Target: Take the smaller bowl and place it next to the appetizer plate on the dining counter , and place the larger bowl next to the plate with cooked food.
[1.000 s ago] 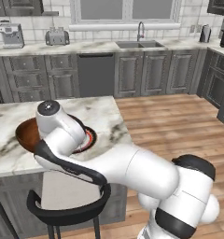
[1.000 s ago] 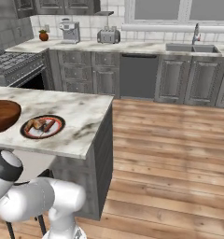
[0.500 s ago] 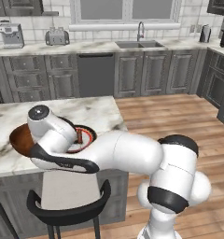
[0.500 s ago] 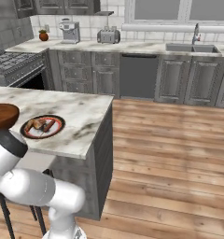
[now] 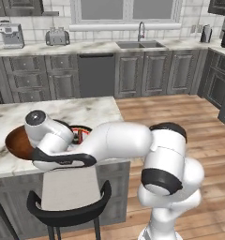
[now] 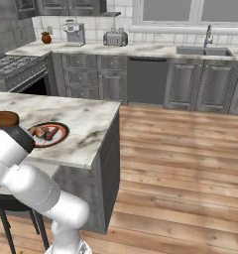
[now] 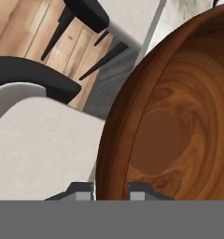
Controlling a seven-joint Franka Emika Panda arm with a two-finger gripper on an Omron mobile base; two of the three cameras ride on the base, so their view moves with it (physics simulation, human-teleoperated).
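The larger bowl (image 5: 17,143) (image 6: 4,119) (image 7: 179,116), reddish-brown and glossy, is at the near left edge of the dining counter (image 5: 86,110) (image 6: 86,119). It sits just left of the plate with cooked food (image 5: 79,133) (image 6: 49,134). My gripper (image 7: 111,195) is shut on the bowl's rim, one fingertip (image 7: 86,193) outside and the other inside. Whether the bowl rests on the marble or hangs just above it I cannot tell. The smaller bowl and the appetizer plate are out of view.
A dark stool with a pale seat (image 5: 67,201) (image 7: 25,84) stands right below the counter edge under my arm, and another stool (image 6: 12,203) is close by. Wall counters with a sink (image 5: 138,44), toaster (image 5: 57,36) and coffee maker (image 6: 74,32) line the back. Open wooden floor lies to the right.
The bowl has slid a little to the left beside the plate, still in my gripper. My arm's upper links have shifted a little along the counter front.
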